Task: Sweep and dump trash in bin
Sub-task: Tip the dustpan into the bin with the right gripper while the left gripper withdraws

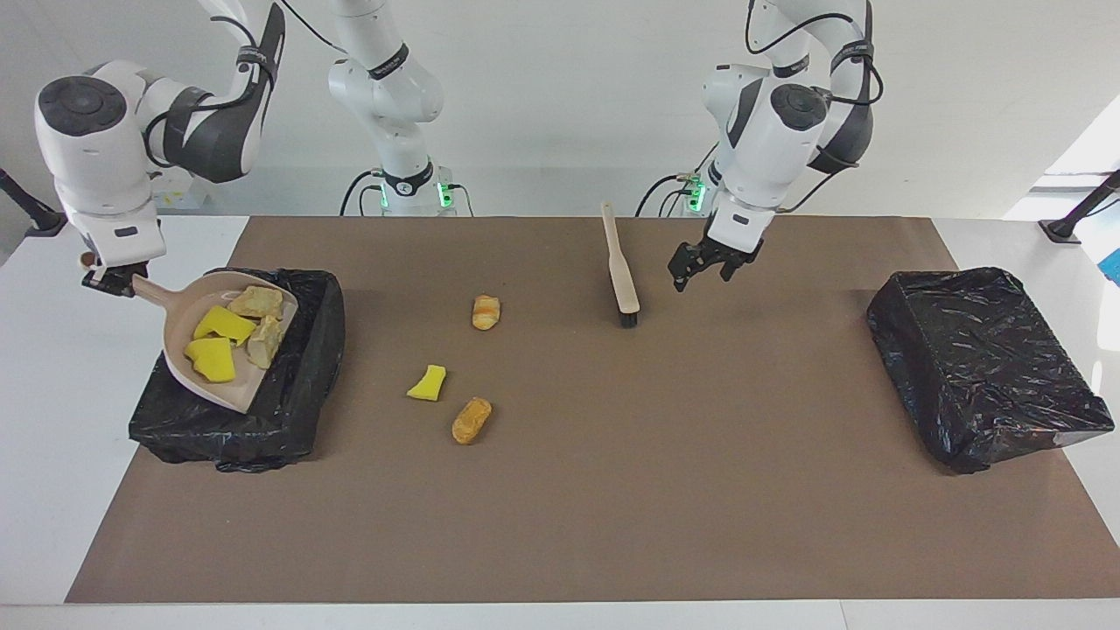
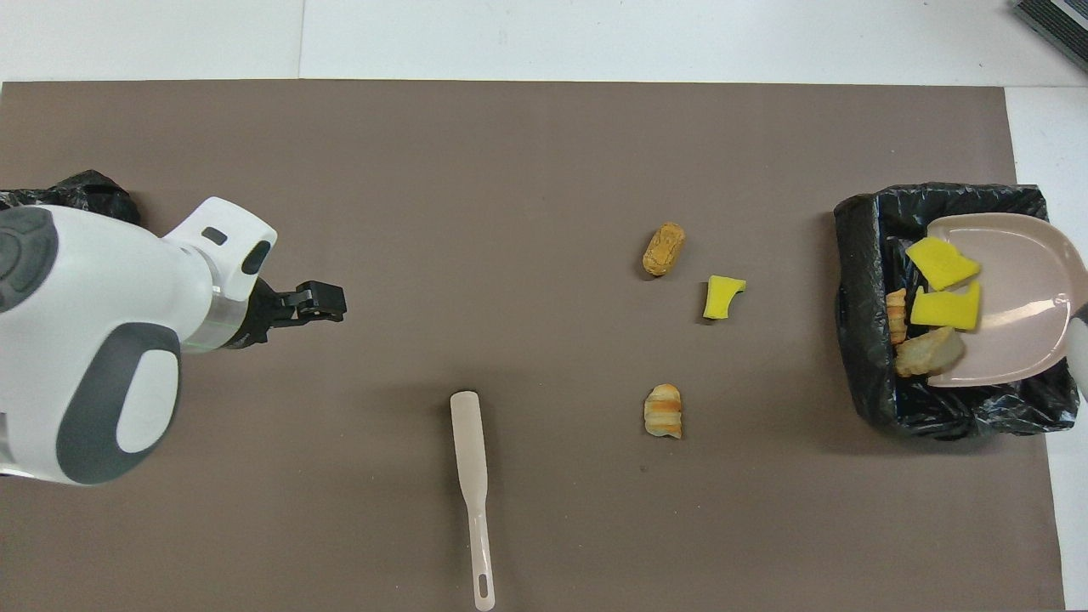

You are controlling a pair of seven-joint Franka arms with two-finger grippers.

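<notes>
- The right pincer (image 1: 112,282) is clamped on the handle of the beige plastic dustpan (image 1: 229,352), holding it tilted over the black-lined bin (image 1: 297,411) at the right arm's end of the brown counter (image 1: 612,490).
- Four pieces of trash lie at the dustpan's lowered lip: two yellow sponge chunks (image 2: 942,286) and two bread-like pieces (image 2: 922,342); judging by this, the dump is under way, not finished.
- Three scraps remain on the counter: a yellow sponge bit (image 1: 427,383), a golden roll (image 1: 472,420) and a striped bread piece (image 1: 486,312).
- The beige brush (image 1: 620,267) lies loose, long axis running toward the robots, bristles pointing away from them.
- The left pincer (image 1: 703,262) hangs beside the brush, its fingers spread and empty.
- A second black-lined bin (image 1: 989,367) sits at the left arm's end.
</notes>
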